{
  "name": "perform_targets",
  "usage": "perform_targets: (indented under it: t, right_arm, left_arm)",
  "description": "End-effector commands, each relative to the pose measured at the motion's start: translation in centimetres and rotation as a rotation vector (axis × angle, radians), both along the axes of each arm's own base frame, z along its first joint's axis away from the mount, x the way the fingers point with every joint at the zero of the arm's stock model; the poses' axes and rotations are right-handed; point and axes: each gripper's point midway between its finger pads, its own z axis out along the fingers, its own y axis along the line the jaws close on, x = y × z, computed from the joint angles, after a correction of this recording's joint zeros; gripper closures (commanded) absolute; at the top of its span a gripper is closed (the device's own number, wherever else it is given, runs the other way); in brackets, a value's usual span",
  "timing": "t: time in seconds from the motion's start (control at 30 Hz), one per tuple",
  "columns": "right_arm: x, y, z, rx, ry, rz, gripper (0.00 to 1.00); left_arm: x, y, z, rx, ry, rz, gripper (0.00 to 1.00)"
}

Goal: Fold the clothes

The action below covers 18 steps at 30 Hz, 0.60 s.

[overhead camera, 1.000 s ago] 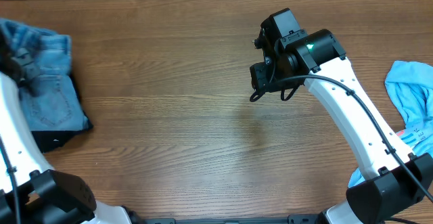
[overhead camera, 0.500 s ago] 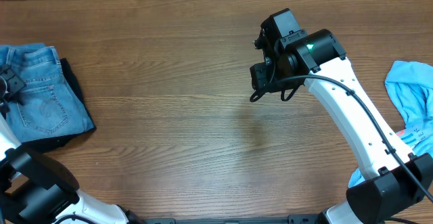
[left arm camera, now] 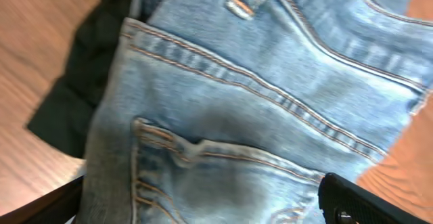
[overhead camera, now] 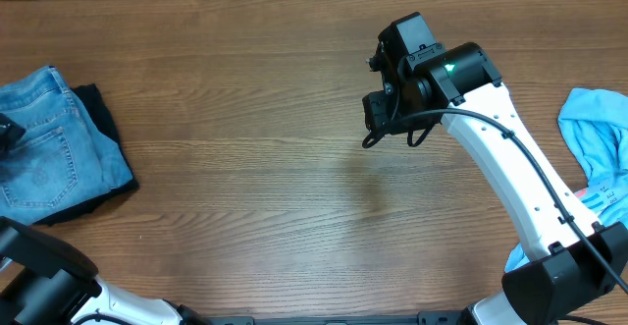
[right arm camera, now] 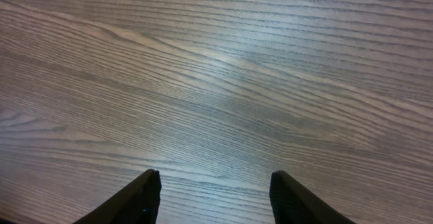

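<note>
The clothes lie at the two ends of the counter [overhead camera: 245,188], well apart. At the left end, the jeans [overhead camera: 44,143] lie in a compact bundle with a stitched back pocket facing up. They lie on top of the black garment [overhead camera: 98,114], which shows along their inner side and their near edge. In the left wrist view the denim fills most of the picture, with its pocket seams and a belt loop plain to see and the black cloth off to one side. The left fingers [left arm camera: 365,200] stand spread wide in the two lower corners of that view. They hang over the pocket and have hold of nothing. In the overhead view a small dark piece of the left arm shows at the picture's edge, over the jeans.

At the right end, the sky-blue T-shirt [overhead camera: 599,134] lies crumpled and partly cut off by the frame. A bit of pink and white shows at its near end, beside the right arm [overhead camera: 510,168].

Farther out, the white right arm reaches from its base at the near right toward the middle of the counter. The right fingers [right arm camera: 139,197] point down over bare wood. They are partly spread, with only wood grain between them, and they touch no garment.
</note>
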Motion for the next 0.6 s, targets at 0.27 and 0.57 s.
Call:
perform_targets:
  t: [0.27, 0.57]
  right_arm:
    - [2.6, -4.8, 3.6, 0.124, -0.103, -0.155, 0.42]
    - [5.7, -10.4, 4.8, 0.164, -0.189, -0.308, 0.0]
  left_arm:
    - [-1.7, -2.9, 12.1, 0.228, -0.184, 0.0, 0.0]
    - [5.5, -23.6, 16.0, 0.265, -0.306, -0.67, 0.0]
